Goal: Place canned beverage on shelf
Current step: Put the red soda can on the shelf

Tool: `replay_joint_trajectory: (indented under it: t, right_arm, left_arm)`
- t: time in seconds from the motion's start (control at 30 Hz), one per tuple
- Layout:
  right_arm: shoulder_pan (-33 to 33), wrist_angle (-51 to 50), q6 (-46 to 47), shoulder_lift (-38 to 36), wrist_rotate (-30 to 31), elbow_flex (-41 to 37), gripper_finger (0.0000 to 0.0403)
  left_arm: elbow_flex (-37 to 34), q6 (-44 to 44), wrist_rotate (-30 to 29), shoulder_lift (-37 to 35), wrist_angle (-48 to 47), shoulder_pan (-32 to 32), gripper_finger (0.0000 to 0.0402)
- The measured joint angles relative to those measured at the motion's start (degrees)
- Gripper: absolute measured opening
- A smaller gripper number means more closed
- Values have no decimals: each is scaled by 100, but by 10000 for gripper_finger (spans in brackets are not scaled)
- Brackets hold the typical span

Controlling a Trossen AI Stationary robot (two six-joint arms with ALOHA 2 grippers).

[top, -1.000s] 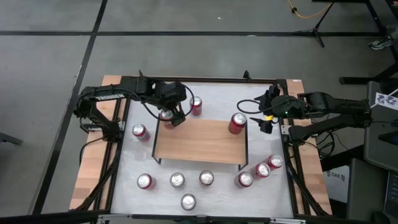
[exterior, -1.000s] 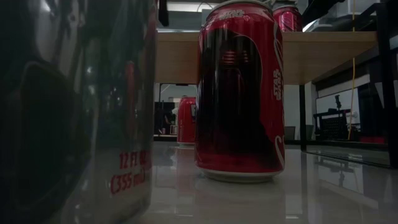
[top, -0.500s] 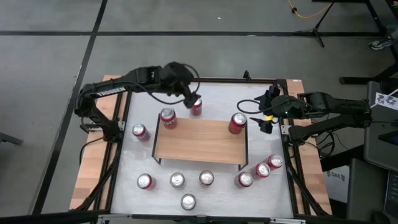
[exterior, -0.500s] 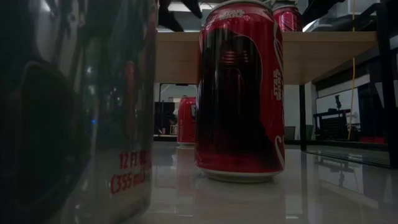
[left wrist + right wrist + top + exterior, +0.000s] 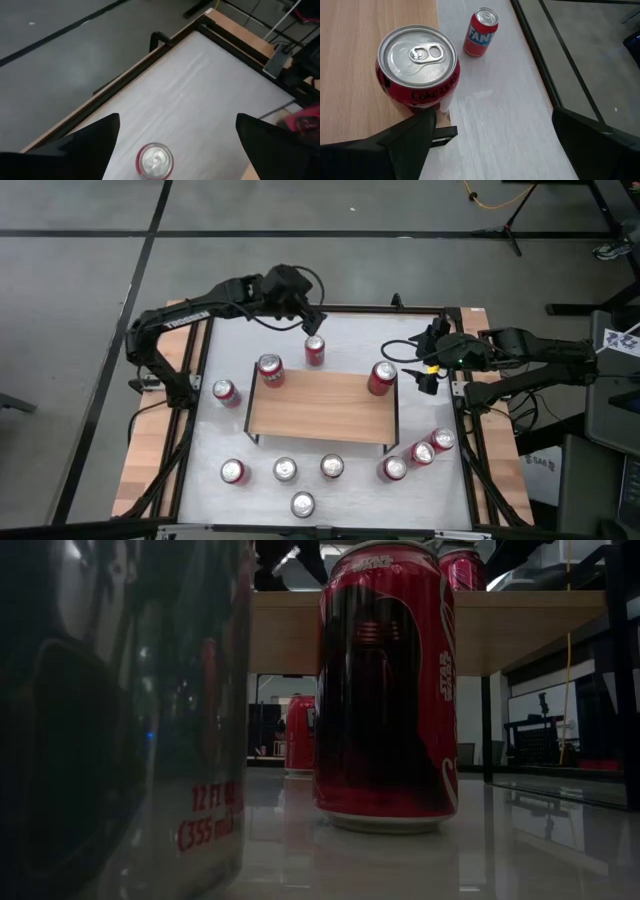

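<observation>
Your left gripper (image 5: 312, 320) is hovering wide open and empty above a can (image 5: 155, 160) behind the shelf (image 5: 320, 408). Only your right wrist view is showing the lettering on the shelf-corner can (image 5: 417, 66), just ahead of the spread, empty right gripper (image 5: 424, 376).

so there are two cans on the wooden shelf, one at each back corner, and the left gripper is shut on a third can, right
Not quite. Two cans do stand on the shelf, one at its back left corner and one at its back right. But the left gripper holds nothing: the left wrist view shows its fingers spread wide above a can standing on the table.
</observation>
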Motion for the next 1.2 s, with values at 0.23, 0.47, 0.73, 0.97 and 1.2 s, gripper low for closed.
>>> replay_joint_trajectory:
  t: [0.23, 0.47, 0.73, 0.97, 1.2]
  right_arm:
    - [0, -107, 0, 1, -1, 0, 388]
    - [0, -133, 0, 1, -1, 0, 388]
    - [0, -133, 0, 1, -1, 0, 388]
    - [0, -141, 2, 1, -74, 0, 388]
    - [0, -143, 0, 1, -301, 2, 388]
  left_arm:
    - [0, 2, 23, 690, -81, 4, 390]
    - [0, 4, 42, 1294, -225, 70, 390]
    - [0, -46, 66, 1620, -859, 54, 390]
    - [-4, -152, 234, 1789, -925, -20, 390]
    - [-4, -153, 243, 1978, -1022, -55, 390]
